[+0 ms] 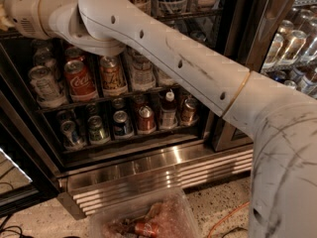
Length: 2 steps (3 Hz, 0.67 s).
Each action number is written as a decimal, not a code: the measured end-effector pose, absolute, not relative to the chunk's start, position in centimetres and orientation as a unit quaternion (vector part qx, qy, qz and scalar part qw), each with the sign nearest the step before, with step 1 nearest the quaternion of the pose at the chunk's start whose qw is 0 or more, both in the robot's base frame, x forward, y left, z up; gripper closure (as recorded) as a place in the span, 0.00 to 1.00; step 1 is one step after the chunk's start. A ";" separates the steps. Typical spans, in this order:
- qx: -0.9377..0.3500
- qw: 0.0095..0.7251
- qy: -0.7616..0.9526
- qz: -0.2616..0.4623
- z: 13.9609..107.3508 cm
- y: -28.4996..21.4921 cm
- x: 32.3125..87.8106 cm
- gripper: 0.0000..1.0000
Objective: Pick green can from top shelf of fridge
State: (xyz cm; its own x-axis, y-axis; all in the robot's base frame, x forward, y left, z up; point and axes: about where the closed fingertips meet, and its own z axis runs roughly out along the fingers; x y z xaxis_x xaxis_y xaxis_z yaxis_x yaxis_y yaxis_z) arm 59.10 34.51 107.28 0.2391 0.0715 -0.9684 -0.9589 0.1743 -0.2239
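Evidently the smooth white arm [163,48] spans the steel-framed fridge [148,172] and its upright cylindrical cans [113,76], the gripper hidden past the upper-left edge, jaws impossible to tell.

Speckled pale floor [210,201], an orange cable [229,218] across it, perhaps a clear plastic bin [177,213] nearby.

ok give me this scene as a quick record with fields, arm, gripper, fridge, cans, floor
arm: white arm stretches across the fridge front toward the upper left
gripper: out of view, past the upper left edge
fridge: steel-based fridge with wire racks of upright cans and bottles
green can: on the lower rack below the arm, left of centre
red can: Coca-Cola can on a rack below the arm, left side
floor: clear bin in front of the fridge, orange cable to its right
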 end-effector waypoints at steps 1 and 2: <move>-0.490 0.617 0.453 0.417 107.2 34.6 58.9 1.00; -0.490 0.617 0.453 0.417 107.5 34.6 58.9 1.00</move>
